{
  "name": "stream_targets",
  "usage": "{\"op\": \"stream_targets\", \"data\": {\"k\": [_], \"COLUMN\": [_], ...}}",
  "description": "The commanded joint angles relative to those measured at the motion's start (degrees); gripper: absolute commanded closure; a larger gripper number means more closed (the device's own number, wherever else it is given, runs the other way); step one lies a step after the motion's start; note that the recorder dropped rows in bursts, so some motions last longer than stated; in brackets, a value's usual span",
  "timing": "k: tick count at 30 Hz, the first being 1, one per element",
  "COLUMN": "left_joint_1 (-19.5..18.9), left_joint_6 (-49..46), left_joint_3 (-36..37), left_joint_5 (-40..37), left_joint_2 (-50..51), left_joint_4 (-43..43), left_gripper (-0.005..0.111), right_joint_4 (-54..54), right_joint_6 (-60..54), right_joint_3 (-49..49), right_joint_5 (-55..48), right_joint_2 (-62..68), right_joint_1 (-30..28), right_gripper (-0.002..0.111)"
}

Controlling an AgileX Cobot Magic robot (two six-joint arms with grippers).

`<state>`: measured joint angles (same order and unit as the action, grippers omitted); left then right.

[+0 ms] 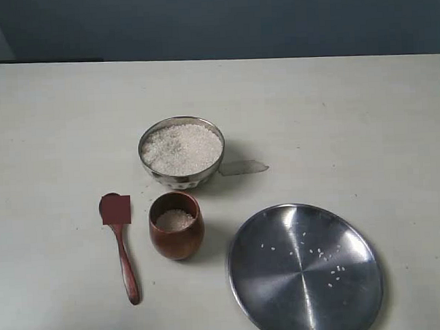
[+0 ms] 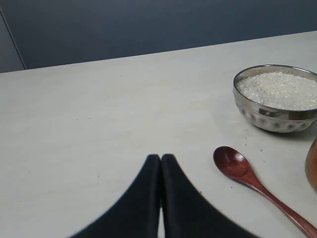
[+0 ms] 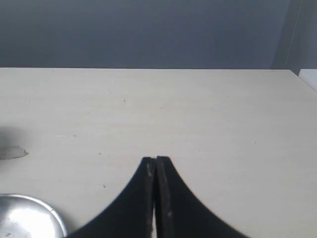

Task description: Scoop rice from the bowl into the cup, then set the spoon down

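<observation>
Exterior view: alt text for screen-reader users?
A steel bowl heaped with rice sits on a pale table, a part-filled wooden cup nearer the camera. A wooden spoon lies left of the cup, a grain-flecked steel plate right.

The bowl (image 1: 178, 183), round shiny steel, stands upright on the bench (image 1: 58, 128), filled close to its rim with white rice (image 1: 183, 148). Nearer the camera in the exterior view stands the cup (image 1: 177, 243), reddish-brown wood, upright and partly filled with grains. The spoon (image 1: 124, 260) lies flat just left of the cup without touching it, hollow up and empty. A few loose grains lie on the plate (image 1: 284, 301).
</observation>
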<state>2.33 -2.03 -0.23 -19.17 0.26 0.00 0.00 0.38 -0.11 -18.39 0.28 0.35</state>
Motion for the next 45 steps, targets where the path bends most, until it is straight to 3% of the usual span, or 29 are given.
{"op": "stream_targets", "data": {"k": [1,8,17,23,26,31,33,37,40,42,45], "left_joint_1": [0.24,0.24,0.24,0.24,0.24,0.22,0.22,0.22,0.22,0.22,0.22], "left_joint_6": [0.06,0.06,0.06,0.06,0.06,-1.64,-1.64,2.54,11.59,15.95,19.65], "left_joint_3": [0.23,0.23,0.23,0.23,0.23,0.23,0.23,0.23,0.23,-0.28,-4.05], "left_joint_5": [0.79,0.79,0.79,0.79,0.79,7.61,11.33,22.22,30.23,30.33,22.14], "left_joint_2": [-0.26,-0.26,-0.26,-0.26,-0.26,-0.26,-0.26,-0.26,-0.26,-0.26,-0.26], "left_joint_4": [0.0,0.0,0.0,0.0,0.0,15.69,15.69,4.76,-5.98,-8.52,-8.42], "left_gripper": [0.106,0.106,0.106,0.106,0.106,0.106,0.106,0.106,0.106,0.106,0.106], "right_joint_4": [0.0,-0.78,22.58,27.22,30.38,29.69,27.85,22.62,20.0,18.19,14.37], "right_joint_6": [-0.38,-0.38,-0.38,-0.38,-0.38,4.39,4.28,4.17,4.17,4.17,4.17], "right_joint_3": [0.11,0.11,0.11,0.11,0.11,-0.93,-3.64,-9.05,-12.91,-15.06,-17.63], "right_joint_5": [0.2,8.58,23.29,28.36,29.37,22.44,18.39,14.33,13.06,12.96,11.21], "right_joint_2": [-0.28,-0.28,-0.28,-0.28,-0.28,-0.28,-0.28,0.36,2.94,5.24,9.28], "right_joint_1": [-0.35,-0.35,-0.35,-0.35,-0.35,-0.35,-0.35,-0.35,-0.12,0.94,3.73], "right_gripper": [0.108,0.108,0.108,0.108,0.108,0.108,0.108,0.108,0.108,0.108,0.108]}}
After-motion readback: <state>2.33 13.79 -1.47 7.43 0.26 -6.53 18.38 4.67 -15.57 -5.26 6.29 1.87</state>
